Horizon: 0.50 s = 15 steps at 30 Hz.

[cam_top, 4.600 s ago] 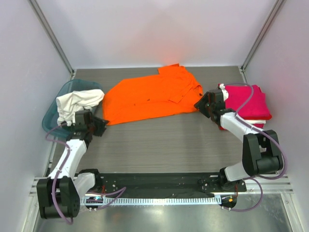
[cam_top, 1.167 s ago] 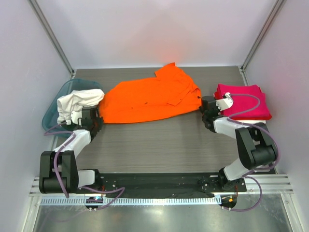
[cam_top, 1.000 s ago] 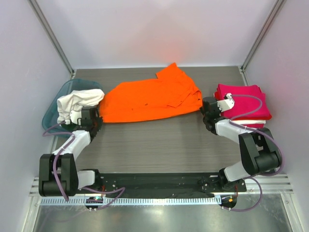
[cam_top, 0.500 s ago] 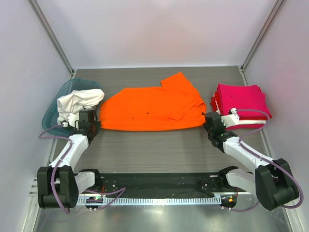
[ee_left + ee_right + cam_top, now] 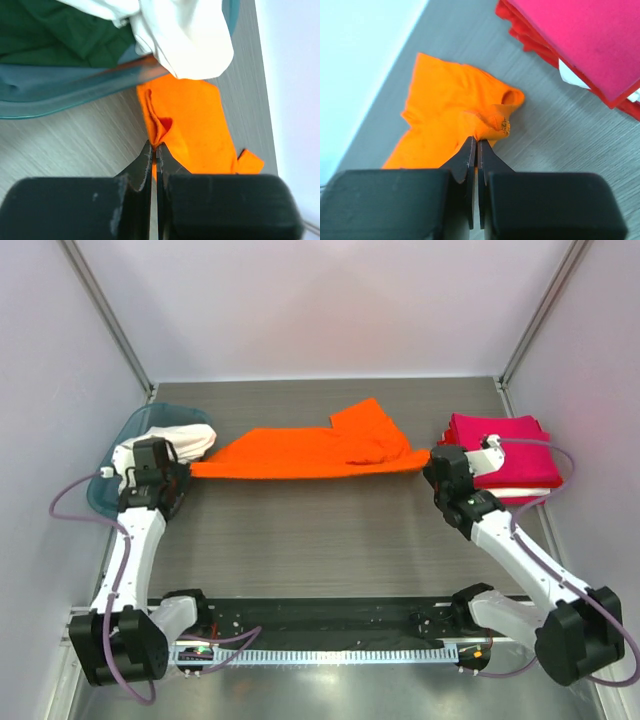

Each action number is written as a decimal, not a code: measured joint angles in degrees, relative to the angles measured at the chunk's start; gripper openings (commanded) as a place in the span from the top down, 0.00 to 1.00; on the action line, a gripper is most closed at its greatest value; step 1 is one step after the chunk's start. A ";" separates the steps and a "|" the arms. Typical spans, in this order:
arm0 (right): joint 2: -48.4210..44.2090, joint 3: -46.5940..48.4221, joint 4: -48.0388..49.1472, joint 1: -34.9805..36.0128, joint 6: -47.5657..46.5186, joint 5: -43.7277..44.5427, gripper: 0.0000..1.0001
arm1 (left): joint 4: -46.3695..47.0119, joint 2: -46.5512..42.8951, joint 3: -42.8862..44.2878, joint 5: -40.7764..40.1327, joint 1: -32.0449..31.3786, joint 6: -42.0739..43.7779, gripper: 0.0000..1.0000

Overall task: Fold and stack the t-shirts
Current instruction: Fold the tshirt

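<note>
The orange t-shirt (image 5: 310, 451) is stretched across the table's middle, its front edge lifted and its back part still on the table. My left gripper (image 5: 185, 472) is shut on its left edge, seen pinched in the left wrist view as orange cloth (image 5: 192, 125) at my left gripper (image 5: 154, 146). My right gripper (image 5: 428, 462) is shut on the right edge; its wrist view shows my right gripper (image 5: 476, 140) pinching a bunched corner of orange cloth (image 5: 455, 115). A folded magenta-red t-shirt stack (image 5: 510, 455) lies at the right. A white t-shirt (image 5: 185, 438) and a dark green one (image 5: 55, 35) sit in the tub.
A teal plastic tub (image 5: 112, 465) stands at the table's left edge, just behind the left gripper. Something white (image 5: 567, 74) pokes out from under the magenta stack (image 5: 580, 40). Grey walls close the table on three sides.
Both grippers, gripping the orange shirt's ends, have risen and pulled apart. The shirt went from a broad flat spread to a taut, lifted front edge with the back part still on the table.
</note>
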 measured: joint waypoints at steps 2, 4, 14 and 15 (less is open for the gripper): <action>-2.60 -0.79 0.20 0.02 0.26 0.09 0.99 | -0.33 -1.33 -0.52 0.57 1.36 0.35 1.00; -5.62 -4.09 0.72 0.04 1.62 -0.15 0.99 | 0.26 -2.23 -3.65 1.38 1.92 0.39 1.00; -23.67 -24.26 -9.99 0.13 7.78 -2.54 0.98 | -2.29 -7.91 -23.65 4.85 2.12 0.72 0.99; -25.64 -24.63 -10.91 0.13 7.91 -2.56 0.99 | -2.40 -8.92 -23.93 4.98 2.12 0.74 0.99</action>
